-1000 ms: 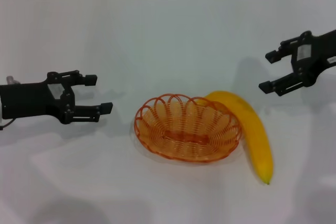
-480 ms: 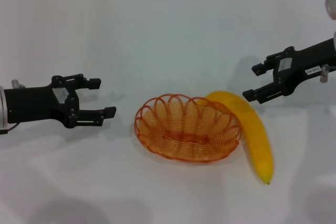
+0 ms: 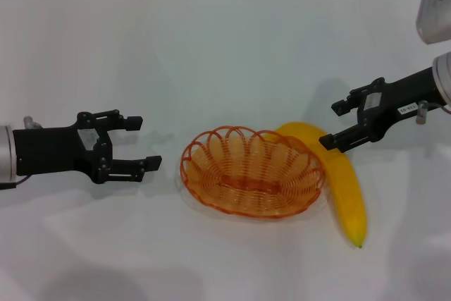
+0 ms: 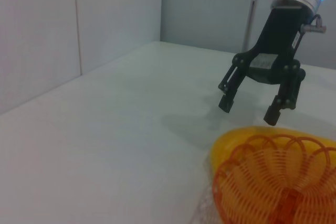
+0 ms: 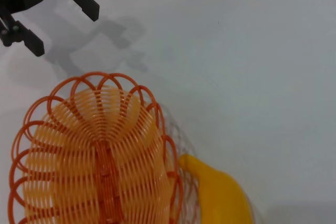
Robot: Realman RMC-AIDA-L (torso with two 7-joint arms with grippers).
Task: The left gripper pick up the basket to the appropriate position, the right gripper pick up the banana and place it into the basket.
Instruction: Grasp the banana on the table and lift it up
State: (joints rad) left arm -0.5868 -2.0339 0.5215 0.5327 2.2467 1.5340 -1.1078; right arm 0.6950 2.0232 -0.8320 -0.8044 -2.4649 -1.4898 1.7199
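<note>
- Nothing done yet: shallow oval basket of looped orange-red wire sitting ungrasped mid-counter, large curved yellow banana lying outside, touching its right rim.
- Left gripper open, just beside basket's left rim.
- Right gripper open, hovering over banana's far end.
- Both grasps, lift and placing left.

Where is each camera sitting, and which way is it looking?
Head view: up on the robot's head, looking down at the table; shows the left gripper, right gripper, basket and banana.
Left wrist view: on the left arm, low, looking across the basket at the right gripper.
Right wrist view: on the right arm, looking down at the basket, banana and left gripper.
All three share the basket.
</note>
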